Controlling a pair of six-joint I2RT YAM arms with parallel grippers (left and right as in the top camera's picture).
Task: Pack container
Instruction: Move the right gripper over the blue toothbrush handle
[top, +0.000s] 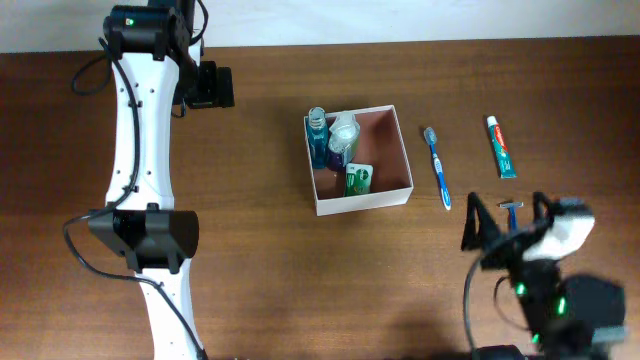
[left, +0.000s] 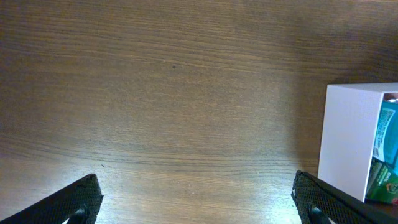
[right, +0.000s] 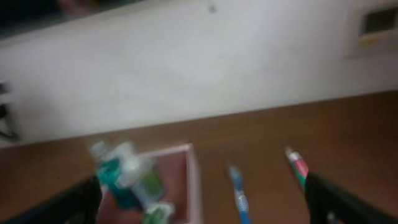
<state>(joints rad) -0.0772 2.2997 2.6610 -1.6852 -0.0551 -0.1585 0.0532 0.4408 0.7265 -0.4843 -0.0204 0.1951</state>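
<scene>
The container (top: 385, 150) sits near the middle of the counter (top: 250, 250), white-walled and reddish-brown inside. In its left half stand a blue bottle (top: 317, 133) and a white-capped bottle (top: 344, 128), with a green packet (top: 358, 179) lying nearer the front wall. To its right on the counter lie a blue toothbrush (top: 438, 167), a toothpaste tube (top: 500, 146) farther out, and a razor (top: 511, 208). The left end effector (left: 196, 186) hangs spread wide and empty over wood to the left of the container. The right end effector (top: 507, 218) is likewise spread and empty. From above the razor shows between its fingers, but they are high above it and not touching it.
</scene>
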